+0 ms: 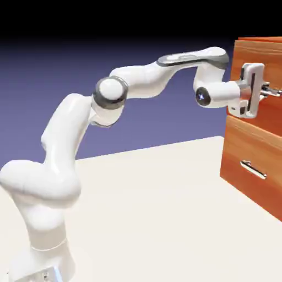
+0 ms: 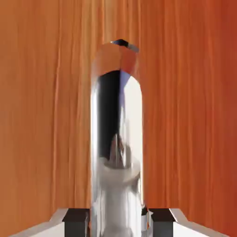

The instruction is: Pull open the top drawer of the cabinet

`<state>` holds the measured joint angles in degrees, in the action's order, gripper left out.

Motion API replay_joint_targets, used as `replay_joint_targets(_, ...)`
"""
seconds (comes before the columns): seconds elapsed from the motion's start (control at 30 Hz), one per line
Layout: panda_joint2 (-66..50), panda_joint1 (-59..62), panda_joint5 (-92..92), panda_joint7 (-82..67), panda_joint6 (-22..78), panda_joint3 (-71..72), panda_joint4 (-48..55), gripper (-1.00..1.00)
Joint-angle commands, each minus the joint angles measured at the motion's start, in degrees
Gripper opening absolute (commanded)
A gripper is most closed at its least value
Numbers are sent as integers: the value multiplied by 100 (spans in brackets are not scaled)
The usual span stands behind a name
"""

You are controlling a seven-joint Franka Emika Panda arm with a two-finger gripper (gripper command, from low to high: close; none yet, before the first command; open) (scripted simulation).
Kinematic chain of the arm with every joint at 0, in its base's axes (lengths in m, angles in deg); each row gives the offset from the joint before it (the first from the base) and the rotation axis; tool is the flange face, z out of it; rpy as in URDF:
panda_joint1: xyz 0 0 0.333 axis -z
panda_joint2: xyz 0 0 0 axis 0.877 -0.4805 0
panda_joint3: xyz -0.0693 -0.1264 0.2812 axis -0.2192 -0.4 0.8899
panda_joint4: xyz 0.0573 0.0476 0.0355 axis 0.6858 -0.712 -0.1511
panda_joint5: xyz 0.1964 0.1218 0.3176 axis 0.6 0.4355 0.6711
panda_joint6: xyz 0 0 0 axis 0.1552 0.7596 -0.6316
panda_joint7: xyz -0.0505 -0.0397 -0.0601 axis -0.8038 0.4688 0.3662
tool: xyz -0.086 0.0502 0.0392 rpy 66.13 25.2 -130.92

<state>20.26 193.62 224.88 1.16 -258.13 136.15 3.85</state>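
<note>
Blue-violet backdrop, fading to black along the top of the exterior view, stands behind a pale, smooth table (image 1: pixel 148 204). At the exterior view's left, the white robot arm (image 1: pixel 63 137) rises from its base (image 1: pixel 44 256). A panel on the base (image 1: pixel 39 275) carries small dark marks, too small to read, beside a bluish edge. Grey bands ring parts of the arm, and a dark round cap (image 1: pixel 203 97) shows near the wrist.

At the exterior view's right, the reddish-brown wood-grain cabinet (image 1: pixel 230 148) is cut off by the picture's edge. Its top drawer (image 1: pixel 241 55) is directly above the bottom drawer (image 1: pixel 248 146); the two fronts appear in line, with a thin seam between them. Part of the top drawer is hidden behind the robot's hand. The lower handle (image 1: pixel 254 169) is a slim silver bar, tilted in this view.

Inspection of the claw (image 2: pixel 118 224): closed and gripping the top handle (image 2: pixel 116 152), one dark-padded finger on each side of the bar. In the hand view the handle runs upright from the bottom edge, its polished surface mirroring black, white and orange patches. Orange-brown grain, redder toward the right, fills the area behind it.
</note>
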Motion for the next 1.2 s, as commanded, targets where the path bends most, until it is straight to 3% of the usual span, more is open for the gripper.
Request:
replay_joint_targets(0.0,-75,-159,96,-112,66,-113,-209,-100)
replay_joint_targets(0.5,-1108,-3057,918,-1448,835,-2229,-3149,-100)
replay_joint_targets(1.17,-1096,-7162,1131,-2179,1067,-5615,-5786,-100)
